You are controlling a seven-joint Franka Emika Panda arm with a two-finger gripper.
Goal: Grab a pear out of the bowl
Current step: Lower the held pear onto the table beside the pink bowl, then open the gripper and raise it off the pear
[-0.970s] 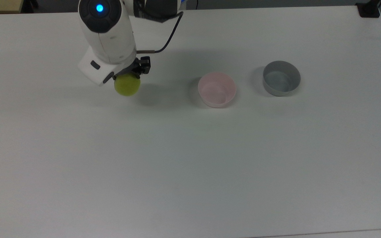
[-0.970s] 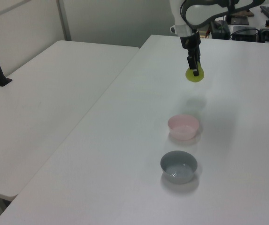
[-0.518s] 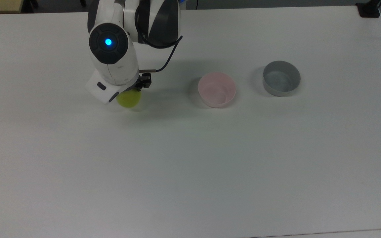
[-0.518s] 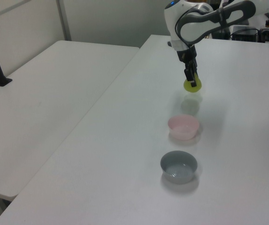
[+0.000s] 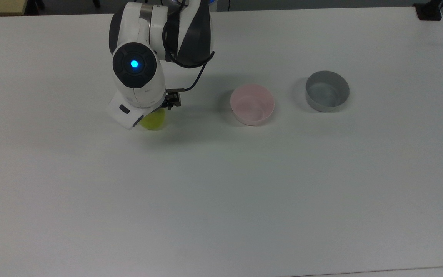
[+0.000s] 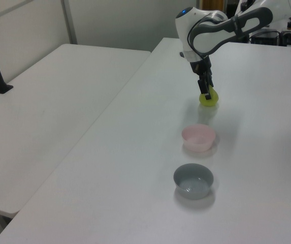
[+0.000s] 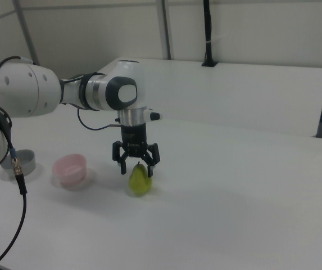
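Observation:
The yellow-green pear [image 7: 140,181] stands on the white table, stem up, outside the bowl. In the top view the pear [image 5: 154,121] lies to the left of the pale pink bowl [image 5: 252,104], half hidden under the arm's wrist. My gripper [image 7: 137,169] hangs at a slight tilt over the pear's top. It is open, its fingertips [image 7: 122,169] standing on either side of the narrow upper part with a gap showing. In the left view the gripper [image 6: 206,92] sits just above the pear [image 6: 209,99]. The pink bowl [image 7: 69,167] is empty.
A grey bowl [image 5: 327,91] of similar size stands to the right of the pink bowl in the top view, and it is also empty. A black cable loops from the wrist. A second white table [image 6: 59,86] adjoins on the left view's left.
The arm has come down with the pear. The pear now rests on the table and the fingers stand apart around it.

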